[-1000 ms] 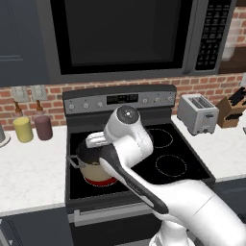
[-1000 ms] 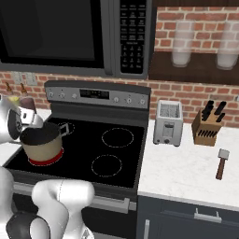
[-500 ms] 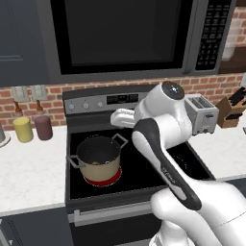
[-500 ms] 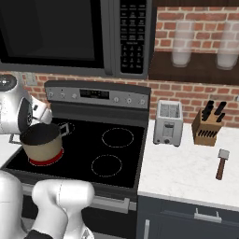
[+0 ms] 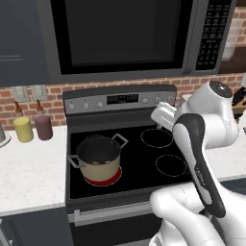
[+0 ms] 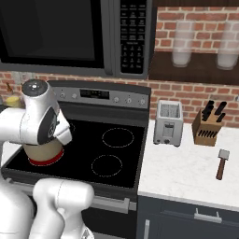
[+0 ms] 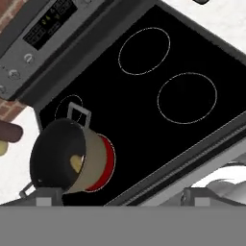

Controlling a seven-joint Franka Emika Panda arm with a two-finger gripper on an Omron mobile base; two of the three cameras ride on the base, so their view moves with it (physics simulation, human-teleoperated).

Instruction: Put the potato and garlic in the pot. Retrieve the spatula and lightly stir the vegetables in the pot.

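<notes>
The pot (image 5: 98, 158) stands on the stove's front left burner, tan outside and dark inside, with grey loop handles. In the hand view the pot (image 7: 67, 161) shows the yellowish potato (image 7: 76, 163) lying inside. The garlic is hidden. The spatula (image 6: 221, 163), with a grey blade and a brown handle, lies on the counter far right of the stove. My gripper (image 5: 162, 116) hangs high over the middle of the stove, towards its front, to the right of the pot. The gripper (image 7: 117, 198) is open, with nothing between its fingertips (image 7: 43, 197).
A toaster (image 6: 168, 122) and a knife block (image 6: 207, 128) stand on the right counter between the stove and the spatula. Yellow (image 5: 23, 129) and maroon (image 5: 43, 127) canisters stand on the left counter by the brick wall. A microwave (image 5: 120, 33) hangs above the stove.
The arm has swung from above the pot to the right, towards the middle of the stove. The gripper has stayed open and empty. The pot has not moved.
</notes>
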